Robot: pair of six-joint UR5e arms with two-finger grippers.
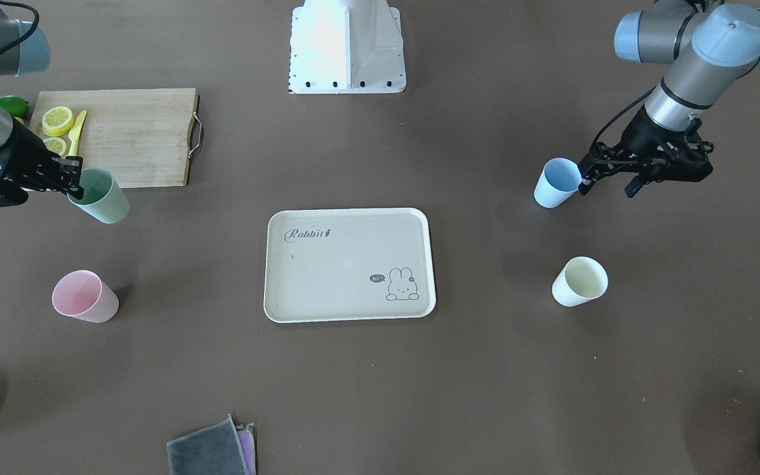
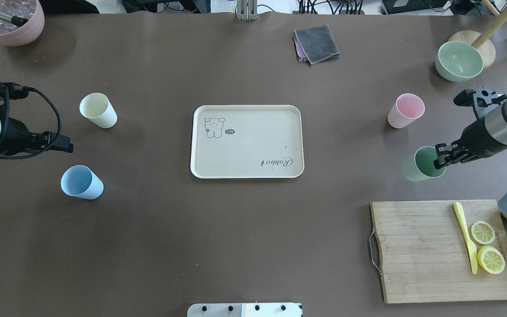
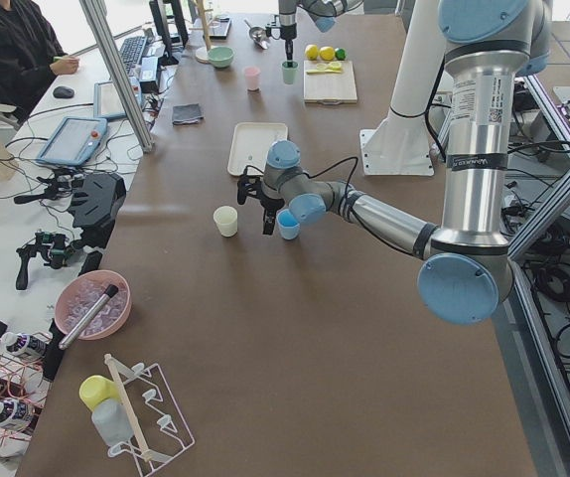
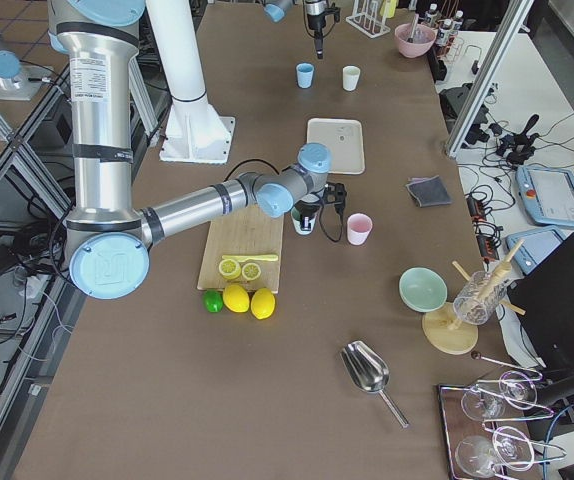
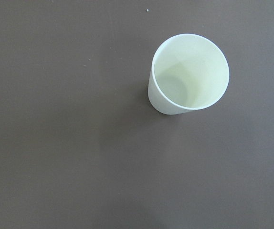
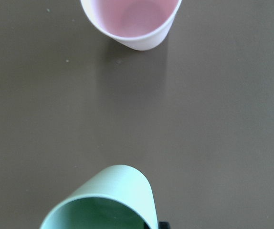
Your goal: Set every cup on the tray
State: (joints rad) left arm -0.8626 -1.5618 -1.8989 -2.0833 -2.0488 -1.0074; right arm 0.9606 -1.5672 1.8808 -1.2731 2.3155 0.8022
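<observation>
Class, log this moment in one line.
tray: empty | right gripper: at green cup rim | left gripper: near blue cup | pink cup, cream cup: untouched

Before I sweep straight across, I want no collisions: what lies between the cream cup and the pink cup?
The tray lies between the cream cup and the pink cup, with bare table on either side; the overhead view shows it.
</observation>
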